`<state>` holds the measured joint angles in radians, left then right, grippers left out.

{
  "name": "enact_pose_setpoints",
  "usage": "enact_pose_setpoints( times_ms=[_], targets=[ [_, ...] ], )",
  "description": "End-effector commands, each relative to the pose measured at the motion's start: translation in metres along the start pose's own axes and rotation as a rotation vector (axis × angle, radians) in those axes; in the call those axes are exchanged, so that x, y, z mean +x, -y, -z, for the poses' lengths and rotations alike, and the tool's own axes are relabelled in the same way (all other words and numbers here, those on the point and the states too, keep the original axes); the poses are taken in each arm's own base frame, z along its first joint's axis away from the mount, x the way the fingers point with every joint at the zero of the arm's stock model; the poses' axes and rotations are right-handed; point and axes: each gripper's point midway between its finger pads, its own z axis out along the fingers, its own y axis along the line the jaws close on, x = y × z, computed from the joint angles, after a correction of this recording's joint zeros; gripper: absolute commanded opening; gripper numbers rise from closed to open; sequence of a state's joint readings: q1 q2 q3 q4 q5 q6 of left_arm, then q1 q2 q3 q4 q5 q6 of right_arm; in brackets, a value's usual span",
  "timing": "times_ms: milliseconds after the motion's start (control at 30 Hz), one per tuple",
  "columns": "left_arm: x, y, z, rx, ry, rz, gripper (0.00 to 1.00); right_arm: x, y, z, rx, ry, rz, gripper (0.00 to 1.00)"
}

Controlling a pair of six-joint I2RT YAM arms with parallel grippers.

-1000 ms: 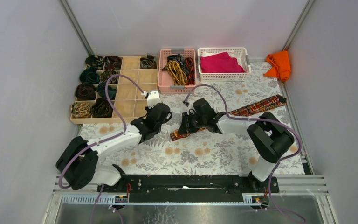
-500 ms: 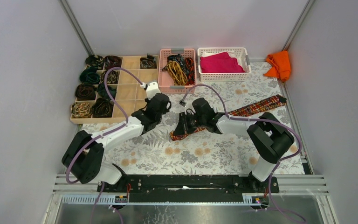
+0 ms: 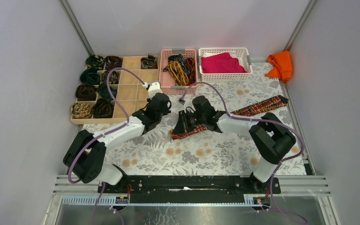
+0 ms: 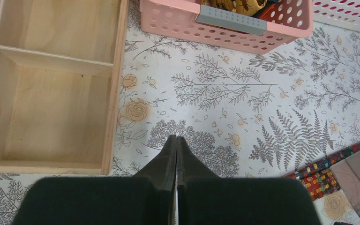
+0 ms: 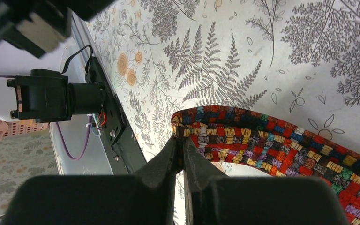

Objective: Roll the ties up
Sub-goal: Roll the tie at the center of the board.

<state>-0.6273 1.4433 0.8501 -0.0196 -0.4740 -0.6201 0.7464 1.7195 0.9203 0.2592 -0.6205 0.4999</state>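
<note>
On floral-print counter (image 3: 206, 154) between grey walls (image 3: 28, 70): right pincer (image 5: 180, 140) clamps red-orange tie (image 5: 272, 145) at its end; left pincer (image 4: 176, 139) clenched, empty, near wooden tray (image 4: 51, 103).

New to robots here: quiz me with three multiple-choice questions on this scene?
1. The orange cloth lies: A in the wooden tray; B on the floor; C at the table's far right corner.
2. Baskets in view: A one; B two; C four.
3. The right gripper is: A shut on the patterned tie; B wide open; C out of view.
Answers: 1 C, seen back right. 2 B, a pink basket, a white basket. 3 A, the wrist view shows the pinch.
</note>
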Motion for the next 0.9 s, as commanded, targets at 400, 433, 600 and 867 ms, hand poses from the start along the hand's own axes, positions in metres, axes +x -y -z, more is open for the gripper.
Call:
enact_pose_setpoints(
  times_ms=[400, 433, 600, 867],
  targets=[
    [0.000, 0.002, -0.010, 0.008, 0.016, -0.023, 0.00, -0.022, -0.003, 0.009, 0.010, 0.048, 0.069, 0.14],
    [0.000, 0.003, -0.011, 0.009, 0.016, -0.024, 0.00, -0.022, 0.000, 0.011, 0.019, 0.049, 0.070, 0.14],
    [0.002, 0.007, -0.015, 0.017, 0.004, -0.028, 0.00, -0.020, 0.012, 0.020, 0.053, 0.053, 0.057, 0.14],
    [0.010, 0.016, -0.023, 0.049, -0.023, -0.022, 0.00, -0.012, 0.042, 0.036, 0.170, 0.065, 0.042, 0.14]
  ],
)
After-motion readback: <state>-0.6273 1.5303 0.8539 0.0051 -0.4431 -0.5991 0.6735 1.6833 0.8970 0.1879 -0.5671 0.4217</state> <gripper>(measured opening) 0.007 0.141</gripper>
